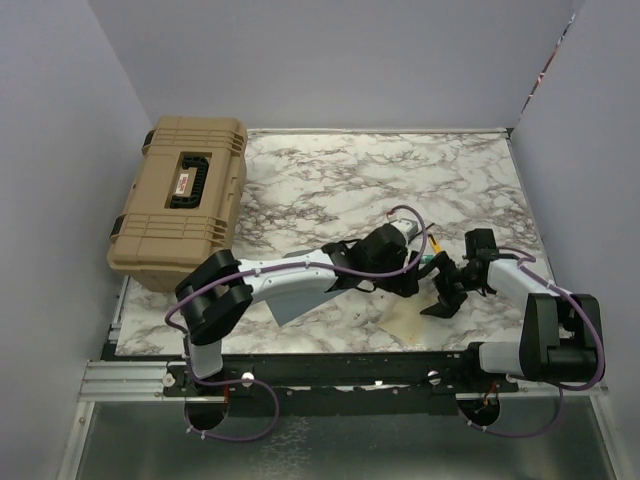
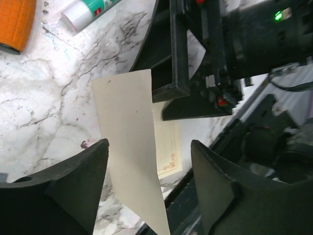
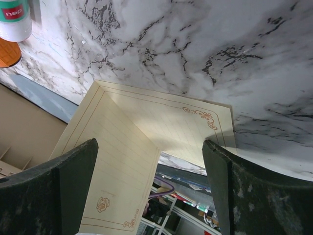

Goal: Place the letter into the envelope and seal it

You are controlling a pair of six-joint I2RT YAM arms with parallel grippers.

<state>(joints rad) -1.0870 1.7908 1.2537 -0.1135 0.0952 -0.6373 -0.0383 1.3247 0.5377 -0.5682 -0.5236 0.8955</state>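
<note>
The cream letter [image 1: 403, 322] lies near the table's front edge, folded along a crease. One half rests flat on the marble [image 3: 195, 127]. The other half stands up [image 3: 112, 181]. In the left wrist view the raised half [image 2: 128, 147] stands between my left fingers, and the flat half [image 2: 166, 147] shows its ornate border. My left gripper [image 1: 403, 282] [image 2: 149, 144] is open around the raised half. My right gripper [image 1: 440, 302] [image 3: 149, 143] is open just above the letter. The grey-blue envelope [image 1: 288, 306] lies mostly under my left arm; a strip of it shows in the right wrist view [image 3: 46, 100].
A tan hard case [image 1: 180, 200] stands at the table's left. A white and green glue stick [image 2: 85, 11] [image 3: 14, 19] and an orange object [image 2: 15, 22] lie just beyond the letter. The black front rail [image 1: 330, 365] runs close to the letter.
</note>
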